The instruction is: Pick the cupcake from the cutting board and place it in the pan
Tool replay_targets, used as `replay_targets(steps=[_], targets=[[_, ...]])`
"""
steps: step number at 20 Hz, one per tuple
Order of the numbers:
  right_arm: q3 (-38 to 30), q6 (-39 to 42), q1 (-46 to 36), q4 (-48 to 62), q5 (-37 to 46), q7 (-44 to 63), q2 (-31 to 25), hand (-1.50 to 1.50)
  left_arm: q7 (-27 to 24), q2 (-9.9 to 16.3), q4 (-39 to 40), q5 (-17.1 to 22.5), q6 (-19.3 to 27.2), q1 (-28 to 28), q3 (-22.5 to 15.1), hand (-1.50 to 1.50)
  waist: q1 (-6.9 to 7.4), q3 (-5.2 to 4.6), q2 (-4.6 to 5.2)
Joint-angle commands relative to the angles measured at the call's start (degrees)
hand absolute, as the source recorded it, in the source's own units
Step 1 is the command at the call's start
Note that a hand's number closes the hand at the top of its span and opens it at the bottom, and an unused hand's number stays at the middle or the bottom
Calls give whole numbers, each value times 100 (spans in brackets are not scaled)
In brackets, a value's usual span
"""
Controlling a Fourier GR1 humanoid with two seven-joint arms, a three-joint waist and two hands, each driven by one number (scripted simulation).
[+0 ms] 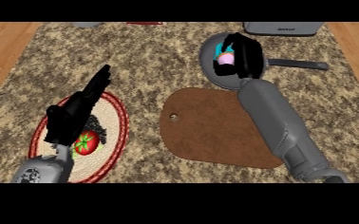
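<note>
The cupcake [226,59], teal-topped with a pink base, is over the grey pan [209,57] at the back right, and my right hand [242,57] is curled round it from the right, hiding most of it. The pan's dark handle [298,64] points right. The brown cutting board [214,128] lies bare in the middle, with my right forearm crossing its right side. My left hand [80,107] stays open at the left, fingers straight, above a plate.
A woven plate with a red rim [119,123] sits at the left, holding a tomato [86,143]. A grey appliance [284,28] stands at the back right edge. Wooden strips border the speckled counter on both sides.
</note>
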Motion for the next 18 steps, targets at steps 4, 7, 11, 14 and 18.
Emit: replay_targets(steps=[4,7,11,14,18], targets=[[-643,-441,-422,1307,-338,-1139,-132,150,-53,-111,213,-170,1,-286,-50,0,71,4,51],[-861,173,-657,1839,-417,113,-472,150,95,46,231,75,-152,-446,175,0,147,-3,91],[-859,921,-834,2239,-463,-179,-500,-150,-170,-142,414,-44,-127,-573,6,0,249,10,158],[-1150,1163,-857,2134,-750,-696,-781,-150,-153,-125,395,-78,-123,-476,2,0,302,18,179],[-1715,1019,-654,1804,-1350,-1418,-546,-150,-158,-90,296,-96,-124,-452,21,0,308,29,173]])
